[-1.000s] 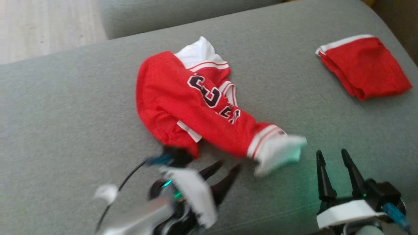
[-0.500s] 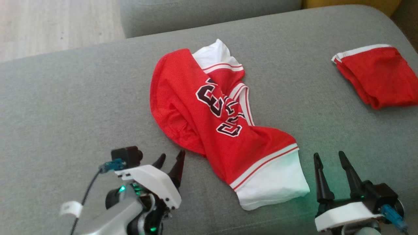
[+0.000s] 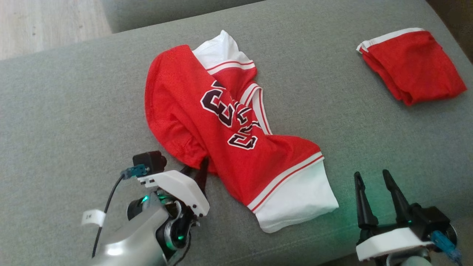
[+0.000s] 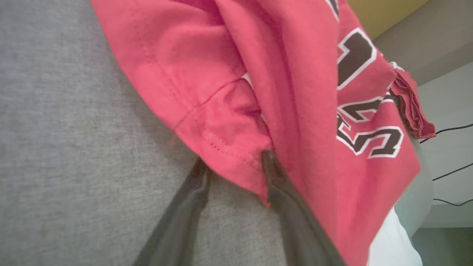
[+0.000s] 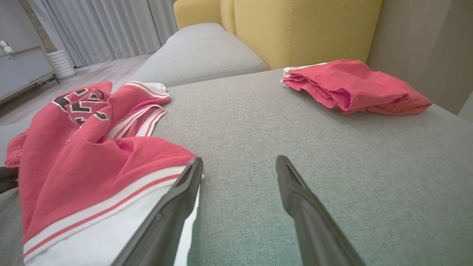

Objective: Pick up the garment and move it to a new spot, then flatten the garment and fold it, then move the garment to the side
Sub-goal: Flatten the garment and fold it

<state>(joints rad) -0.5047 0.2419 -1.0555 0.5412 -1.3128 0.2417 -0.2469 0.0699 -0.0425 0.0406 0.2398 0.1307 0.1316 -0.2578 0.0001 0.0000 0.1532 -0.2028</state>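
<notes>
**Position of garment.** The jersey (image 3: 177, 99) lay crumpled at the middle of the cushion (image 3: 66, 111). Its long axis ran diagonally from the cushion's far side to the near right edge, ending there in a white band (image 3: 295, 207). A folded cloth (image 3: 410, 66) sat well apart, at the cushion's far right corner.

**Left gripper** (image 3: 196, 166). It was found at the jersey's near-left bulge, towards the cushion's near edge. In the left wrist view the left gripper (image 4: 233, 160) had its jaws apart and straddled a seamed red fold (image 4: 221, 133). One tip was at the fold's edge and the other lay against the cloth. The jaws were not clamped, so nothing was held.

**Right gripper** (image 3: 371, 173). The jaws were spread and empty, low at the cushion's near right edge. In the right wrist view the right gripper (image 5: 240, 160) had the white band just beside it, on its left.

**Assessment.** The left arm was the nearer, with cloth lying directly ahead between its tips, so closing there appeared to be the step in hand. The fold was thin at the edge, and a shallow pinch might slip on lifting. The right arm was well placed for the band end of the axis.
</notes>
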